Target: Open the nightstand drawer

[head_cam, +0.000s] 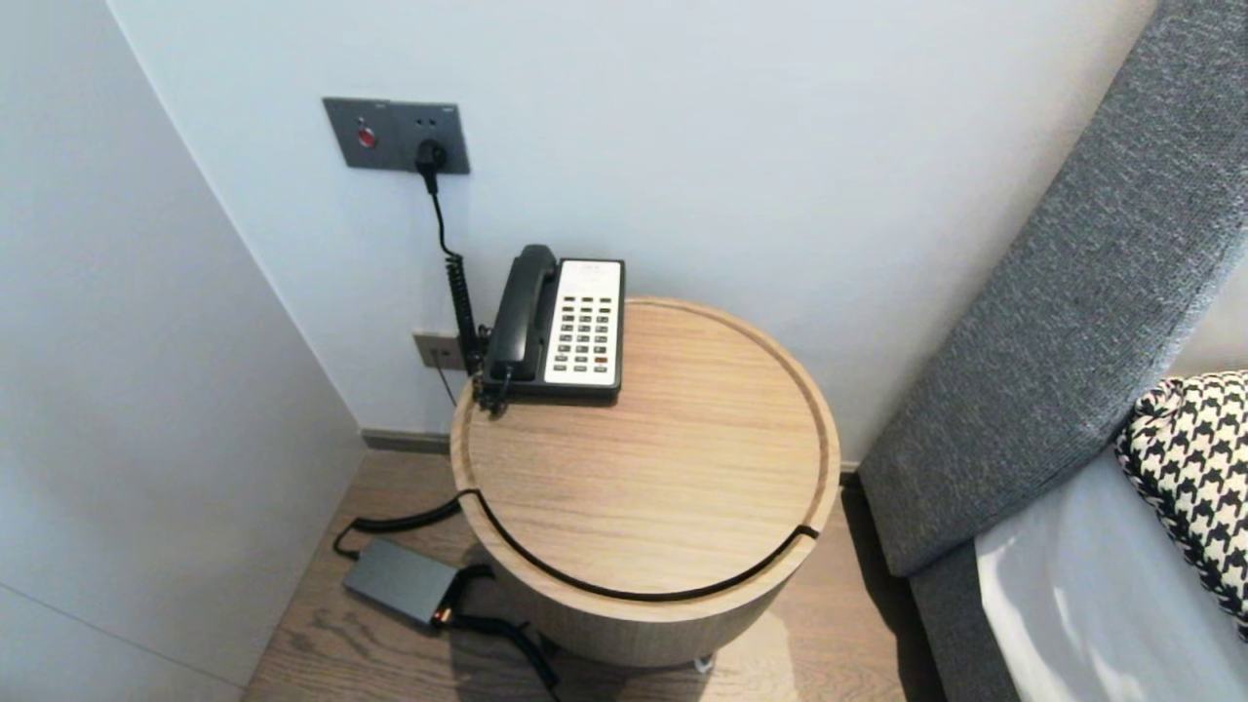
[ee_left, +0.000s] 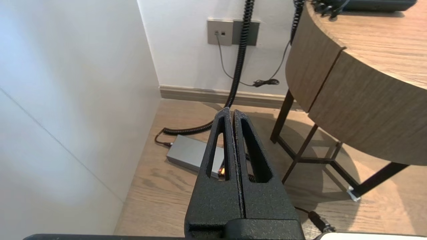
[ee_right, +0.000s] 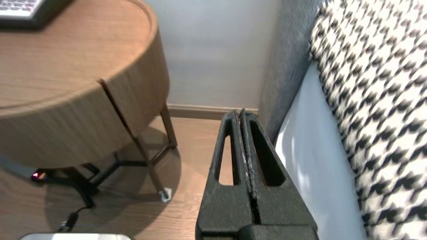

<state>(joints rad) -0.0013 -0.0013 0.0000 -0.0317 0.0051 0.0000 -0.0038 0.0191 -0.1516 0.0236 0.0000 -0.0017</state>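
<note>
A black desk telephone point(head_cam: 561, 324) with a white keypad and its handset on the cradle sits at the far left edge of a round wooden side table point(head_cam: 682, 468). Neither arm shows in the head view. My left gripper point(ee_left: 231, 111) is shut and empty, low beside the table's left side, above the floor and a grey power adapter point(ee_left: 190, 154). My right gripper point(ee_right: 241, 112) is shut and empty too, low between the table point(ee_right: 66, 83) and the bed.
A coiled black cord point(head_cam: 456, 283) runs from a wall socket point(head_cam: 396, 135) down to the adapter point(head_cam: 400, 580) on the wooden floor. A grey headboard point(head_cam: 1072, 292), white sheet point(ee_right: 310, 160) and houndstooth pillow point(head_cam: 1194, 458) stand at the right. Walls close in behind and at the left.
</note>
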